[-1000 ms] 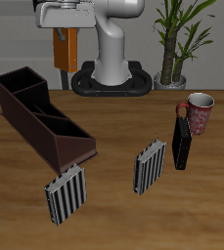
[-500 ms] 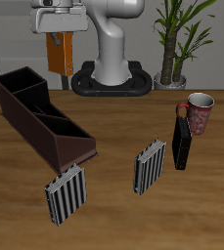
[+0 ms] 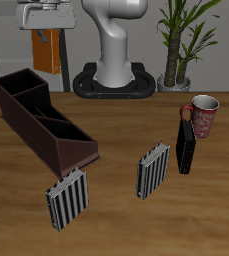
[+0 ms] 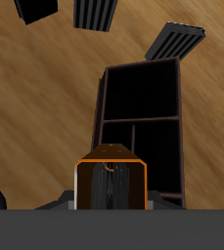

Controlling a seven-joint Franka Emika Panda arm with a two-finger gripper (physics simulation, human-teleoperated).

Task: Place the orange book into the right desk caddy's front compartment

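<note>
The two-finger gripper [image 3: 43, 28] was clamped on the thin, bright-orange book [image 3: 46, 50], which hung upright below it, high above the back of the wooden table [image 3: 116, 215]. In the wrist view the book [image 4: 110, 184] showed end-on, its darker edge toward the camera. Carrying it vertical probably suited a straight drop into a narrow slot.

Below, nearer the table's front edge, stood the long, dark maroon-brown open-topped right desk caddy [image 3: 41, 122], its inner dividers visible from the wrist [image 4: 140, 119]. The book was above and behind it, not yet over its front compartment, so I judged the carry as partly done.

Farther out stood two grey-and-black striped slabs [image 3: 66, 198] [image 3: 152, 170], a black book [image 3: 187, 146] leaning by a red-patterned mug [image 3: 202, 116], and a potted plant [image 3: 177, 50].

No writing was legible.
</note>
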